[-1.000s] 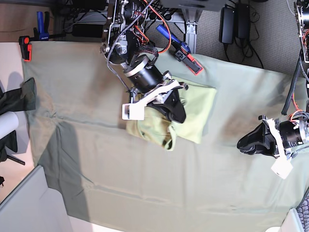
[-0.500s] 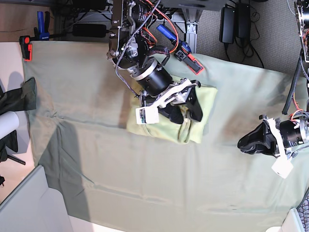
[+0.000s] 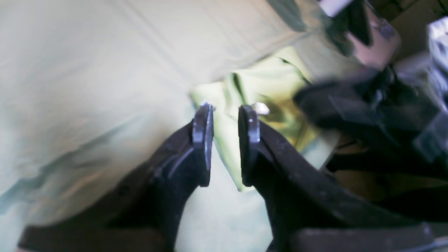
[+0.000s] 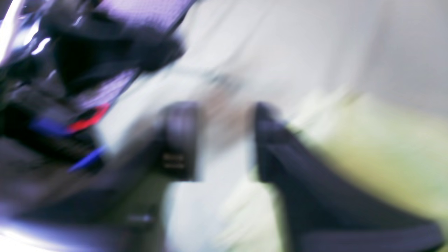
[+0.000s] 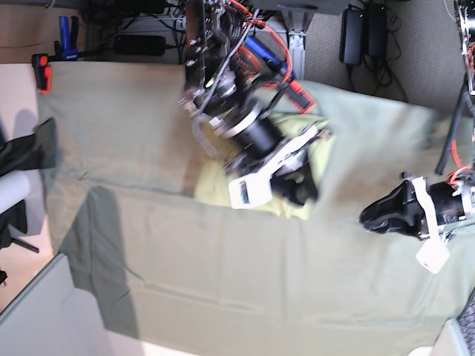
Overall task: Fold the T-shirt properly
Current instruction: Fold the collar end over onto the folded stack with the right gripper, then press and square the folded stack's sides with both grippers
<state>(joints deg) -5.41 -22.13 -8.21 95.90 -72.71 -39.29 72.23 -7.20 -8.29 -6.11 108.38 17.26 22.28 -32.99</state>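
Motion blur smears the right pincer (image 5: 308, 189) above the folded T-shirt (image 5: 211, 178), hiding its state; the left pincer (image 3: 224, 147), slightly parted, holds nothing beside it.

The room was evenly lit; the right wrist view was smeared with motion blur, the left wrist view soft.

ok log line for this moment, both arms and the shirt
right gripper: over folded T-shirt, motion-blurred, grip unclear | left gripper: jaws slightly apart, empty, off to the side above table cloth | fold: unfinished
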